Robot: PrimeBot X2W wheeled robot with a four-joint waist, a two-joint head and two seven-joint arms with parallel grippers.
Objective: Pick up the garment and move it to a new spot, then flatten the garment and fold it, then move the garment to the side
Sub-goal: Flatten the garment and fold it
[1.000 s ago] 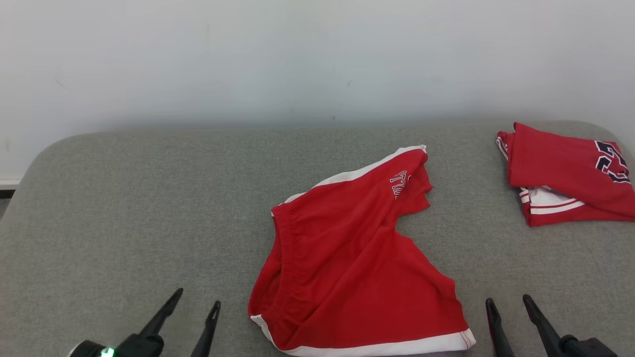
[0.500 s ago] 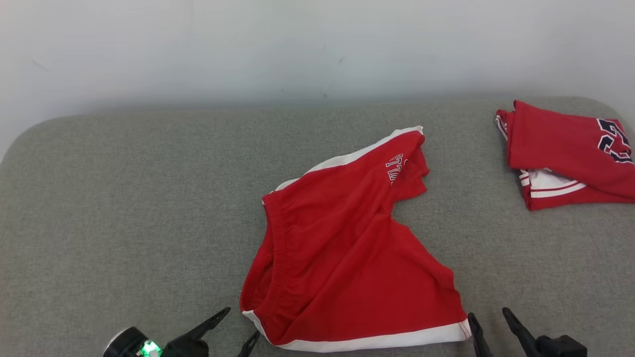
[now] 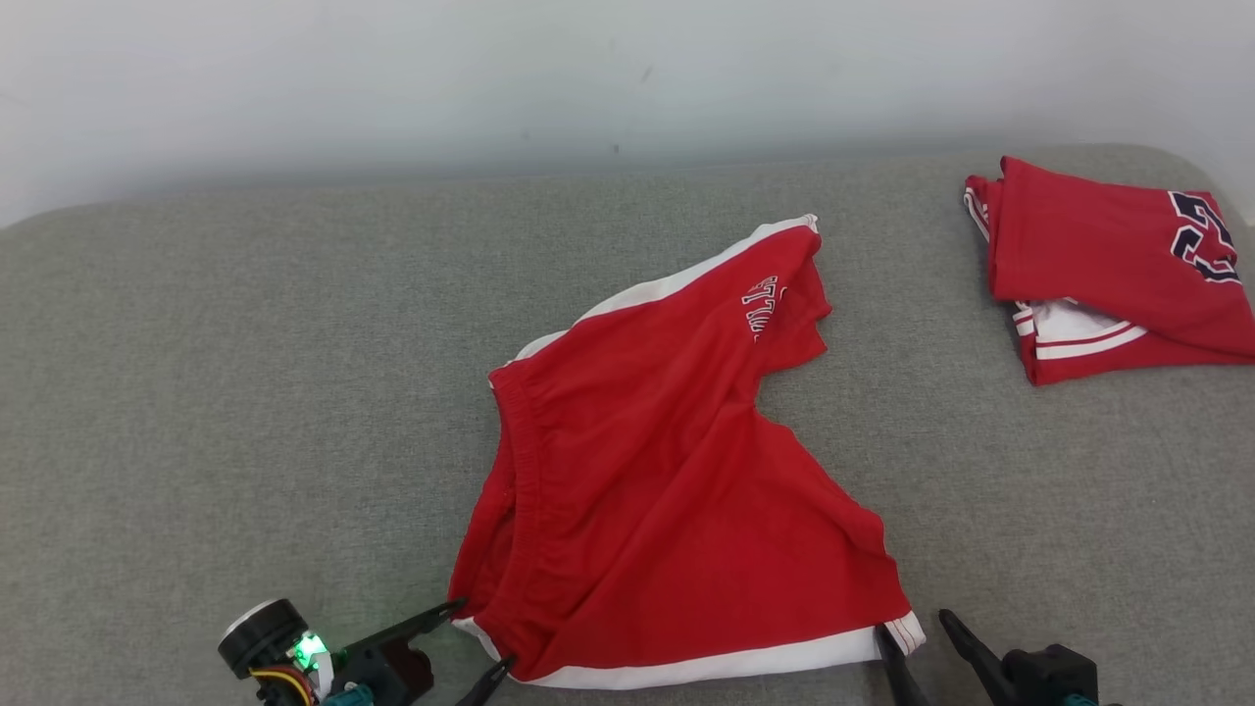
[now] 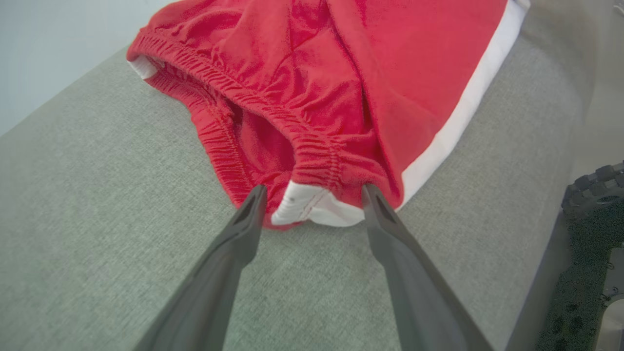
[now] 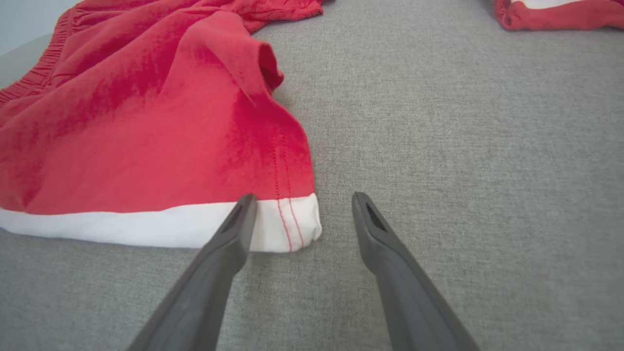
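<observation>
Currently, the left half of the pad (image 3: 245,392) offers open room. Left gripper (image 3: 482,634), pad's near side: wide open, empty, straddling a waistband corner. Shorts (image 3: 667,471): pad centre, rumpled, unfolded; flattening, folding and side move judged outstanding; relocation undeterminable. Right gripper (image 3: 913,622), pad's near side: wide open, empty, at a hem corner. Jersey (image 3: 1108,265): folded, pad's far-right corner.

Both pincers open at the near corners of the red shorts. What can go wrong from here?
1. The left pincer straddles the bunched waistband corner, where layers stack; closing may catch just one, so the shorts twist on lift.
2. The hem corner sits off-centre in the right pincer, near one finger; a thin bite could slip.
3. A folded red garment lies far right; a move that way could disturb it.
</observation>
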